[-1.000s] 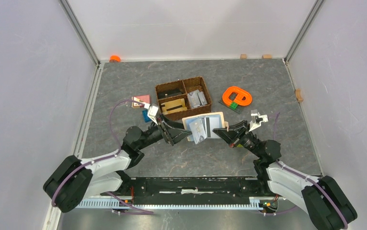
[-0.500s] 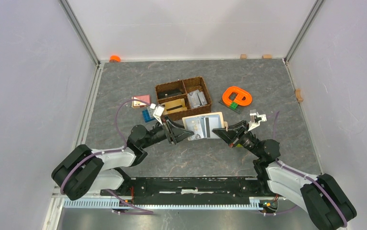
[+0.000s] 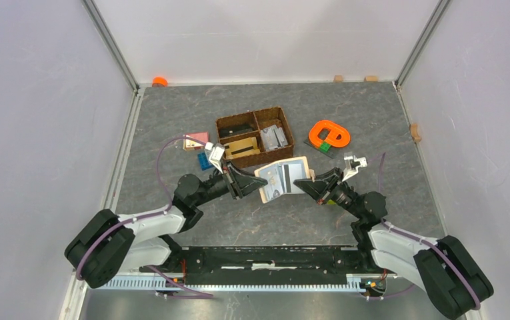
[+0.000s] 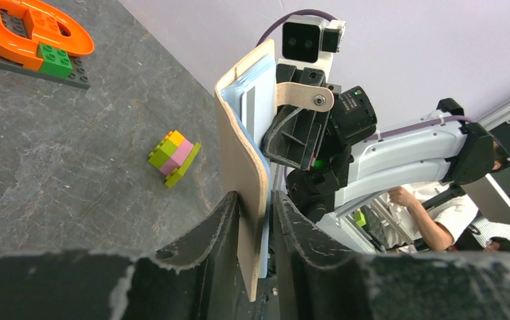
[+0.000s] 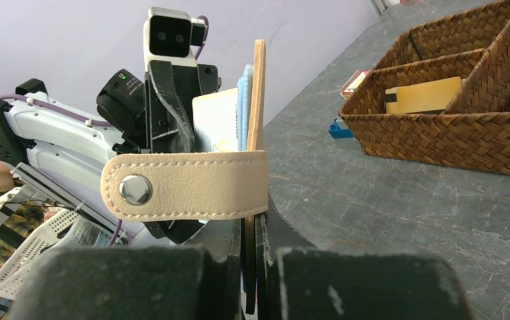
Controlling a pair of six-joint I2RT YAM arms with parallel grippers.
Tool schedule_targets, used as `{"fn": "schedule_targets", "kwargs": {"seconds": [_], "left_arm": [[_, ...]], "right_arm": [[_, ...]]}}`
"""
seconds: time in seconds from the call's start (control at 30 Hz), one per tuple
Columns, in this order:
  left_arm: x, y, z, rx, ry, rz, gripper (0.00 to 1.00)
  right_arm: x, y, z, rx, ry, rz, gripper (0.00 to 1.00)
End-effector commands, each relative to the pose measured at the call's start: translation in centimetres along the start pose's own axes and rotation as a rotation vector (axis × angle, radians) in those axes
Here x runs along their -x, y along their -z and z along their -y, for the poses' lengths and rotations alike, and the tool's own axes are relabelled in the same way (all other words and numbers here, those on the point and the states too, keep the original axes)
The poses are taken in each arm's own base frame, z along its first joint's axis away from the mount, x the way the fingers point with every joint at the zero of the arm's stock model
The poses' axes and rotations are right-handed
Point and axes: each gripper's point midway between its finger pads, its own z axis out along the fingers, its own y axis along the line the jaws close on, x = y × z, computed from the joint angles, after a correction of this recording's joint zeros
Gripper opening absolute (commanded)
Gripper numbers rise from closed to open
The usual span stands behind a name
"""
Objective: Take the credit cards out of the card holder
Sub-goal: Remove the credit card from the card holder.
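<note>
The beige card holder (image 3: 285, 175) hangs open above the table between my two grippers, its pale blue inside facing up. Credit cards (image 3: 275, 181) sit in its pockets; a white card (image 5: 215, 123) shows behind the snap tab (image 5: 192, 185). My right gripper (image 3: 304, 183) is shut on the holder's right edge, seen edge-on between the fingertips of the right gripper (image 5: 252, 223). My left gripper (image 3: 251, 183) straddles the holder's left edge. In the left wrist view the left gripper (image 4: 257, 197) has one finger on the beige cover (image 4: 242, 153) and the other against the blue lining.
A brown woven divided basket (image 3: 291, 137) holding several cards stands just behind the holder; the basket (image 5: 439, 133) is close on the right in the right wrist view. An orange toy (image 3: 329, 133) lies at the back right. A pink block (image 3: 197, 140) and a blue brick (image 3: 203, 160) lie left. A small coloured brick stack (image 4: 174, 157) sits on the table.
My left gripper, wide open earlier, is now slightly open around the holder's left edge. The holder has shifted slightly left and tilted. The right gripper has kept its hold.
</note>
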Motion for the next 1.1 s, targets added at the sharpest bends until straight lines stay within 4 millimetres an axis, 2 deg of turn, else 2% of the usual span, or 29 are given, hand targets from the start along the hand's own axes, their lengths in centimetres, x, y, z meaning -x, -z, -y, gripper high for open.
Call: {"fn": "schedule_targets", "kwargs": {"seconds": [0.0, 0.07, 0.1, 0.3, 0.33, 0.43, 0.53, 0.63, 0.73, 0.97, 1.07], "left_arm": [[0.8, -0.7, 1.4, -0.06, -0.031, -0.001, 0.44], [0.7, -0.8, 1.5, -0.065, -0.026, -0.011, 0.65], [0.6, -0.9, 1.4, -0.068, -0.022, -0.014, 0.69], [0.3, -1.3, 1.8, -0.113, 0.002, -0.026, 0.71], [0.3, -1.3, 2.0, -0.129, 0.007, -0.027, 0.67], [0.4, -1.2, 2.6, -0.16, 0.007, -0.017, 0.47], [0.4, -1.2, 2.3, -0.14, 0.006, -0.017, 0.33], [0.4, -1.3, 2.0, -0.119, 0.009, -0.023, 0.26], [0.4, -1.3, 1.7, -0.104, 0.011, -0.023, 0.18], [-0.1, -1.3, -1.7, 0.07, 0.027, -0.047, 0.02], [0.0, -1.2, -2.4, 0.106, 0.028, -0.044, 0.02]], "right_arm": [[1.0, -0.2, -1.4, 0.065, 0.012, 0.03, 0.0], [1.0, -0.2, -1.8, 0.079, 0.003, 0.029, 0.0], [1.0, -0.2, -1.9, 0.086, -0.001, 0.03, 0.0], [0.9, -0.2, -2.5, 0.119, -0.031, 0.023, 0.0], [0.9, -0.2, -2.6, 0.124, -0.037, 0.02, 0.0], [0.8, -0.3, -2.6, 0.128, -0.045, 0.014, 0.0], [0.5, -0.4, -2.1, 0.113, -0.053, 0.004, 0.0], [0.4, -0.5, -1.8, 0.097, -0.052, -0.002, 0.03], [0.1, -0.5, -0.6, 0.049, -0.045, -0.012, 0.14], [-0.8, -0.3, 4.5, -0.188, 0.016, -0.08, 0.38], [-0.3, 0.0, 5.9, -0.271, 0.07, -0.074, 0.41]]}}
